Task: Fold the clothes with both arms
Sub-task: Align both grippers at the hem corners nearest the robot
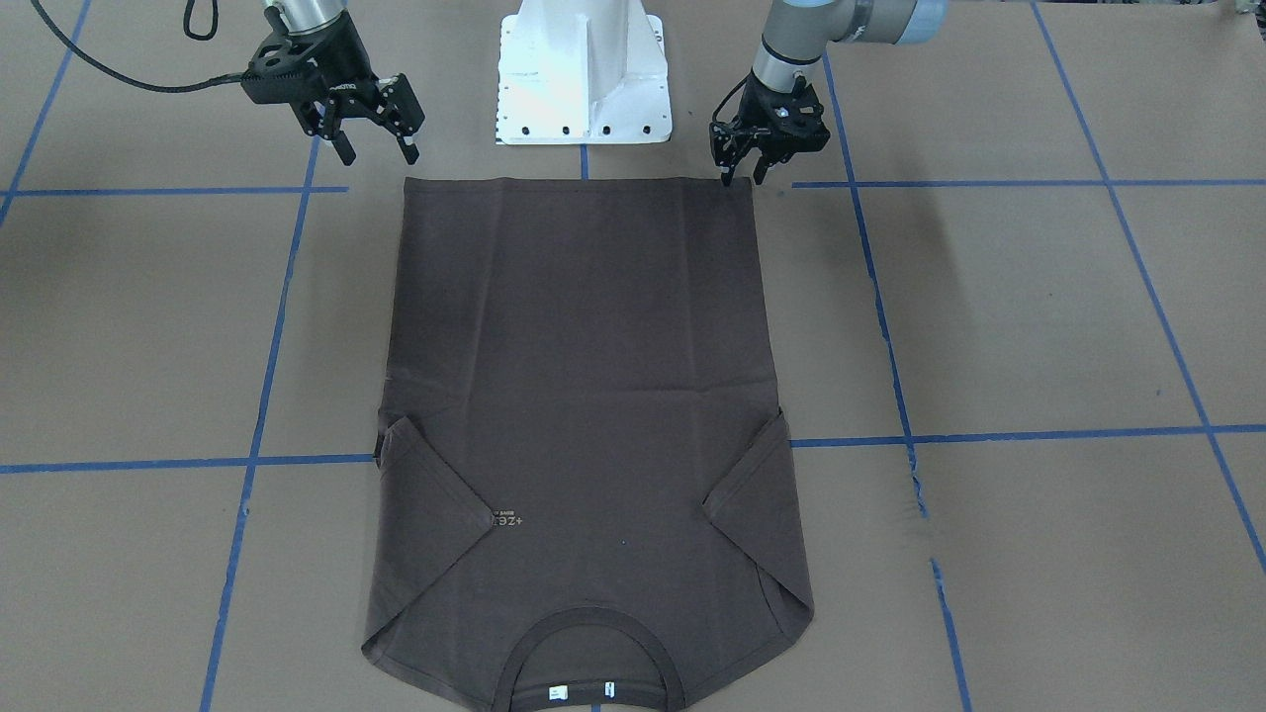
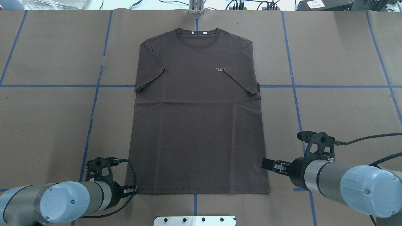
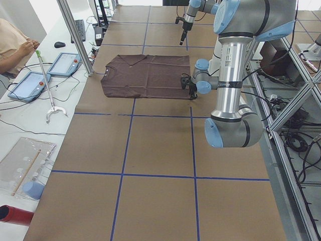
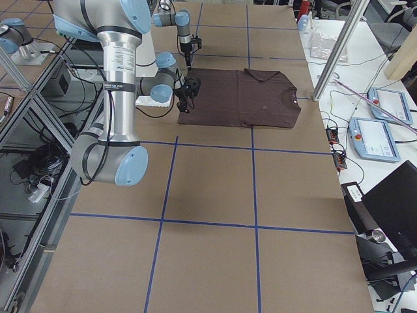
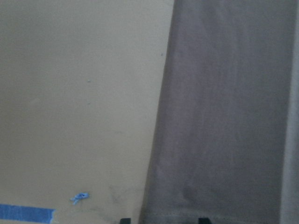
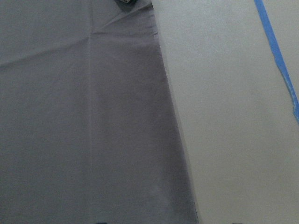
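The dark brown T-shirt (image 2: 198,125) lies flat and face up on the brown paper, collar (image 2: 197,31) away from the robot. Both sleeves are folded in over the chest. My left gripper (image 1: 744,178) is open and low at the hem's left corner; in the left wrist view its fingertips (image 5: 202,220) straddle that corner of the shirt (image 5: 224,116). My right gripper (image 1: 380,156) is open too, hovering just off the hem's right corner with nothing in it. The right wrist view looks down the side edge of the shirt (image 6: 84,116).
The white pedestal base (image 1: 584,74) stands just behind the hem. Blue tape lines (image 2: 94,106) cross the paper. Beyond the table's far edge are a metal post (image 3: 75,37), tablets (image 3: 30,83) and a seated person (image 3: 12,45).
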{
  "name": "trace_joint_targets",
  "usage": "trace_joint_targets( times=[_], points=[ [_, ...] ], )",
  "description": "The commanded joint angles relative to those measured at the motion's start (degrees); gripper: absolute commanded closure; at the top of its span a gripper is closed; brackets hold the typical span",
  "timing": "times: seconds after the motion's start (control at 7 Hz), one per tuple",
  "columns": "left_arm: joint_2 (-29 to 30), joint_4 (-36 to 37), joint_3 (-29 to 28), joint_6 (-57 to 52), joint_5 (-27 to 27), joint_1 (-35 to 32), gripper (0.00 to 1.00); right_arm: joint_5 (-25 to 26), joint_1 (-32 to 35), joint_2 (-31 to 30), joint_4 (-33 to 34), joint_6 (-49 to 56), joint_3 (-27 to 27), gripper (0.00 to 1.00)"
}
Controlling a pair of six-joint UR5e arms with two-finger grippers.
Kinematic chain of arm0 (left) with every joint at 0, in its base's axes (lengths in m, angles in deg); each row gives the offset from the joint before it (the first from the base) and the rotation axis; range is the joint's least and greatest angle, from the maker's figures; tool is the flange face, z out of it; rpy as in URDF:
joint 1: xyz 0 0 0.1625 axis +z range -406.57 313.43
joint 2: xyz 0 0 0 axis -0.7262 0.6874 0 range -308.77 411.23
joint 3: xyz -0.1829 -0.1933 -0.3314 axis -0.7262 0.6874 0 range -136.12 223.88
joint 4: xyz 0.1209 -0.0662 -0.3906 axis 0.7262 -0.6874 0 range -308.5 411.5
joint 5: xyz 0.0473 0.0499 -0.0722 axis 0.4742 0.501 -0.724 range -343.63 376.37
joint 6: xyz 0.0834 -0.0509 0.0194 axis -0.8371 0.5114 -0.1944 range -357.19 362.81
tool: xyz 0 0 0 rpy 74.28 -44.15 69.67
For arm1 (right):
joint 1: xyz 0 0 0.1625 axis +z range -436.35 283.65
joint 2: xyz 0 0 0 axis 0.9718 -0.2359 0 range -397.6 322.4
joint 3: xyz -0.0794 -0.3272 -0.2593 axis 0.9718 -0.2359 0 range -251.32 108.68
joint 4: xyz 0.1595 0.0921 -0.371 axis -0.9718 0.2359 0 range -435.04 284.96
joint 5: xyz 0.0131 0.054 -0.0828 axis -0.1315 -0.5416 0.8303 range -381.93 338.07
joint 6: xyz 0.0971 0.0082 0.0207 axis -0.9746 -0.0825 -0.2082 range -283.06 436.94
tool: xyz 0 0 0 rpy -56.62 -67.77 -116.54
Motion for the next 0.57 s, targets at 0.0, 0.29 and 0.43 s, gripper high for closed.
trace_joint_targets(
  times=[0.0,0.29,0.43],
  points=[
    [0.1,0.0,0.0,0.0,0.1,0.0,0.66,-0.1,0.0,0.0,0.0,0.0,0.1,0.08],
    [0.0,0.0,0.0,0.5,0.1,0.0,0.72,-0.1,0.0,0.0,0.0,0.0,0.1,0.08],
    [0.0,0.0,0.0,0.5,0.0,0.0,0.72,-0.1,0.0,0.0,0.0,0.0,0.1,0.08]
  ],
)
